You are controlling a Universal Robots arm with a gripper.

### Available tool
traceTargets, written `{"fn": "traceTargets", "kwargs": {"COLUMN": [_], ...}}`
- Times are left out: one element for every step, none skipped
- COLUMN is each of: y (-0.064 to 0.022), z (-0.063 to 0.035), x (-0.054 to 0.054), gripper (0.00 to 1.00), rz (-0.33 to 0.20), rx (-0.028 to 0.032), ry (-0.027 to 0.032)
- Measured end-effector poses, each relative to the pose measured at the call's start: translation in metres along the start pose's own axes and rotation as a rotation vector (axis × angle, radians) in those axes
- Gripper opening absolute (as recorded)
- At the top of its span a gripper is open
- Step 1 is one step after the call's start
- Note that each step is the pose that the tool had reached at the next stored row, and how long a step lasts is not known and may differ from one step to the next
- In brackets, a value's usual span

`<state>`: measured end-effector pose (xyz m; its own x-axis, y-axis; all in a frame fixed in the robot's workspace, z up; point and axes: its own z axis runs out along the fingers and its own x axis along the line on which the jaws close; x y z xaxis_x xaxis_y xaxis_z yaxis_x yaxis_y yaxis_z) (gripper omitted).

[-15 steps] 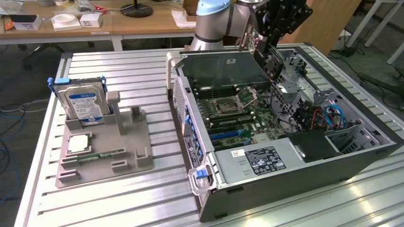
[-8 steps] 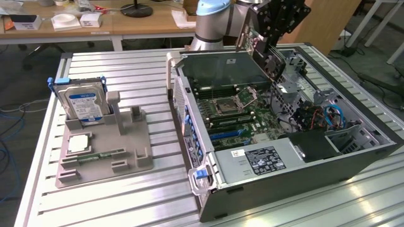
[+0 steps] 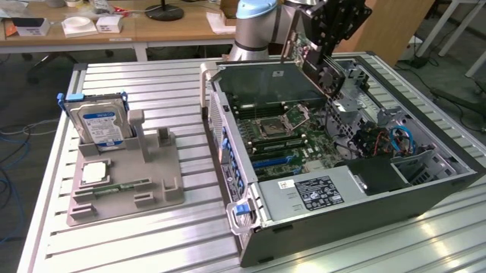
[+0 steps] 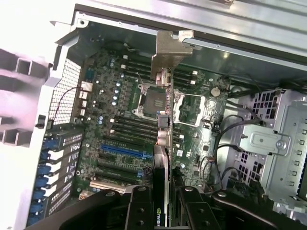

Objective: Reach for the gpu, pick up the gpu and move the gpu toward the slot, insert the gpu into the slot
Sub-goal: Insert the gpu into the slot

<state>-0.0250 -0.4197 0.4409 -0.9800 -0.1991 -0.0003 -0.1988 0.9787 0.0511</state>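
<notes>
Green, flat circuit-card gpu (image 3: 308, 57) with a black fan hangs pinched in the black end effector (image 3: 330, 34) over the open grey metal computer case (image 3: 342, 205), at its far end. The wrist view shows the card edge-on, apart from the long bright-blue slot (image 4: 122, 152).

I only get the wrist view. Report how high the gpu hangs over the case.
Observer: The pincer holds the gpu well above the motherboard, up by the computer case wall nearest the arm's base.
Operator: Report what stands outside the case.
Observer: A hard drive stands upright in a grey fixture, on the exterior view's left of the case.
Operator: Name what else that fixture carries.
Observer: A memory stick lies flat on its base.
</notes>
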Motion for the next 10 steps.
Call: {"fn": "traceTargets", "kwargs": {"y": [-0.0002, -0.0002, -0.0003, -0.0004, -0.0004, -0.0004, -0.0003, -0.0003, -0.0003, -0.0003], "z": [0.0000, 0.0000, 0.0000, 0.0000, 0.0000, 0.0001, 0.0001, 0.0003, 0.0003, 0.0004], "x": [0.0000, 0.0002, 0.0003, 0.0004, 0.0005, 0.0007, 0.0008, 0.0009, 0.0010, 0.0010], "gripper": [0.26, 0.26, 0.26, 0.26, 0.26, 0.26, 0.26, 0.26, 0.26, 0.26], "rz": [-0.009, -0.019, -0.029, -0.041, -0.054, -0.066, -0.078, -0.090, -0.104, -0.118], "rx": [0.0000, 0.0001, 0.0002, 0.0002, 0.0003, 0.0003, 0.0003, 0.0002, 0.0002, 0.0001], "ry": [0.0005, 0.0010, 0.0016, 0.0023, 0.0029, 0.0036, 0.0042, 0.0047, 0.0054, 0.0061]}}
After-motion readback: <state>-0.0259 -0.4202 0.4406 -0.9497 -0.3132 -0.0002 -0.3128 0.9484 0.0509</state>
